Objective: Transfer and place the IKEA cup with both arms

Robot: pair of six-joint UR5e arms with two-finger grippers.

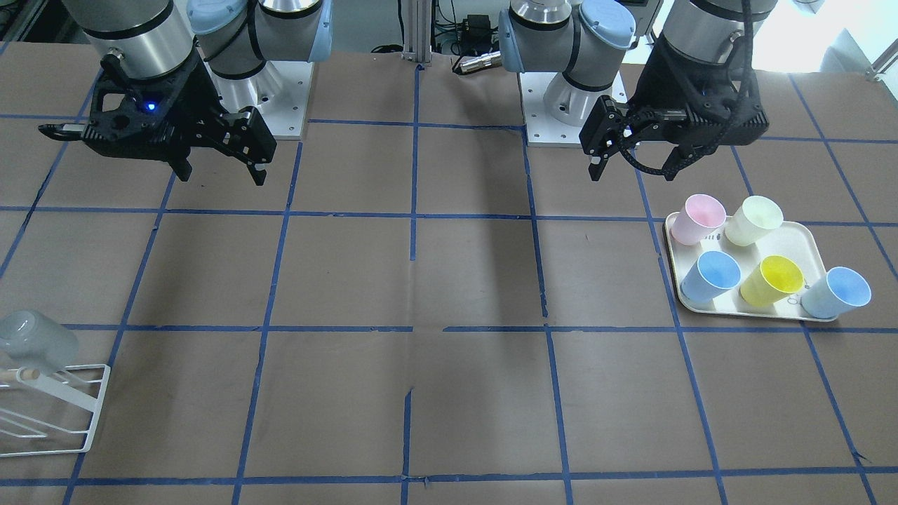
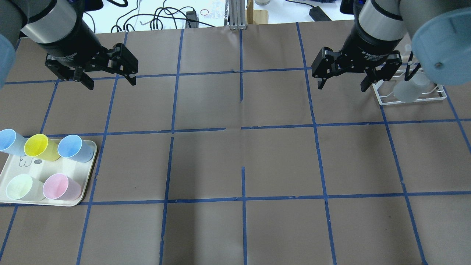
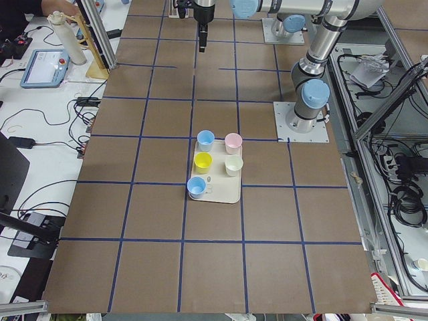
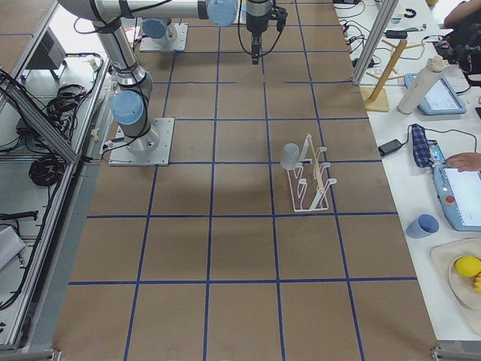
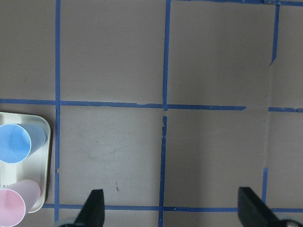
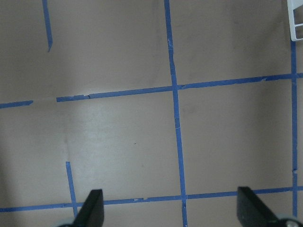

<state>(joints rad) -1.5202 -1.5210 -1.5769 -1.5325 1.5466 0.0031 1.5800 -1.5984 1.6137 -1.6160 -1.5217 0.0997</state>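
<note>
The cup (image 1: 35,341) hangs tilted, base up, over a rack (image 1: 77,414) peg in the front view's lower left. In the overhead view it is just right of the right end effector (image 2: 341,86), which is wide and empty. The left end effector (image 2: 111,84), also wide, is well apart from it. The cup's mouth is hidden, and the frame edge clips it.

The IKEA cup (image 1: 35,341) looks frosted matt plastic, the rack (image 1: 56,407) white-coated wire, the table (image 1: 477,280) matt paper.

Six cups (image 2: 70,148) — one tray (image 2: 36,170), one rack (image 4: 312,177)
</note>
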